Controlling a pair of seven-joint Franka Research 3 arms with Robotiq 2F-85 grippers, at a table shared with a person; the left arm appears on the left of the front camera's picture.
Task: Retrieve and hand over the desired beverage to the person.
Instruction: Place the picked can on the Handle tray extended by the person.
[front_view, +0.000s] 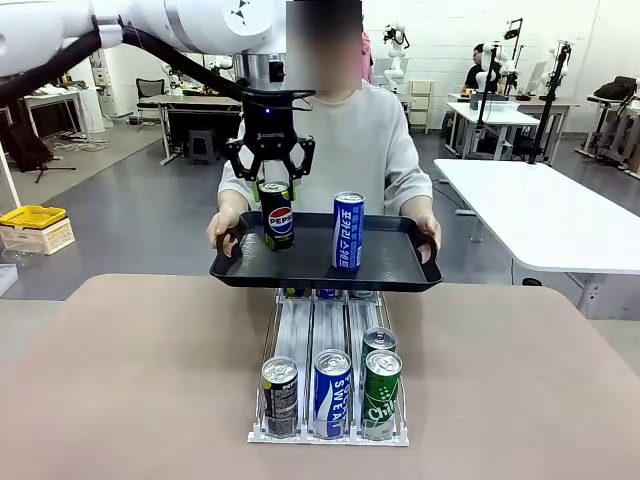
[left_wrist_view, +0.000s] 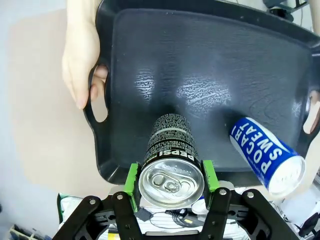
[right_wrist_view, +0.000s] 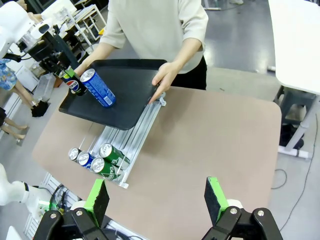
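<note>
Left jaws grip the Pepsi can (front_view: 278, 217) at the person's (front_view: 350, 140) tray (front_view: 390, 268); right jaws gape empty.

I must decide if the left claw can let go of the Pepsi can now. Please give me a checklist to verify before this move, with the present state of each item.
1. Left claw pads on both sides of the Pepsi can: ok.
2. Pepsi can upright: ok.
3. Can base resting on the black tray: cannot tell.
4. Person's hands holding both tray handles: ok.
5. Space to the Pocari Sweat can: ok, apart.
6. Right claw open and away from the tray: ok.
</note>
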